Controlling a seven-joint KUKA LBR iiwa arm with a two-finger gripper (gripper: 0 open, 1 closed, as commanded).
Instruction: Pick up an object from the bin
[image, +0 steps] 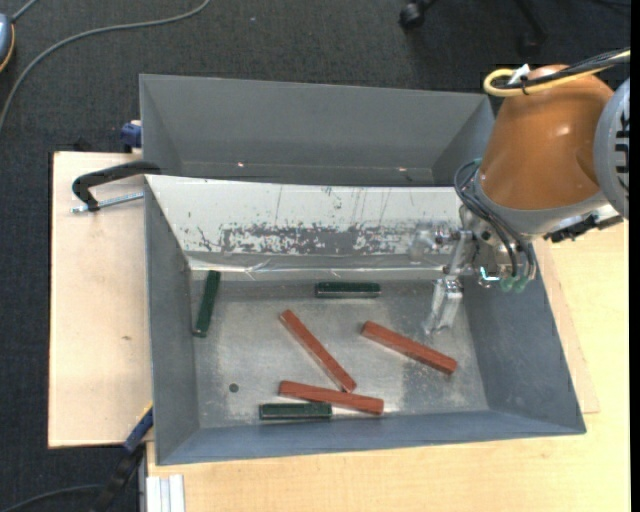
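Observation:
My gripper (440, 318) hangs at the right side of the bin, just above the floor, with nothing seen between its fingers. A red-brown flat bar (407, 347) lies right below and left of it, slanting down to the right; the fingertips stand close over its upper right part. A dark green bar (347, 290) lies against the back wall to the gripper's left. Another red-brown bar (316, 349) lies diagonally in the middle of the bin.
A third red-brown bar (331, 397) and a dark green bar (294, 410) lie near the front wall. One more dark green bar (206, 303) leans at the left wall. The arm's orange cover sits over the bin's right rim.

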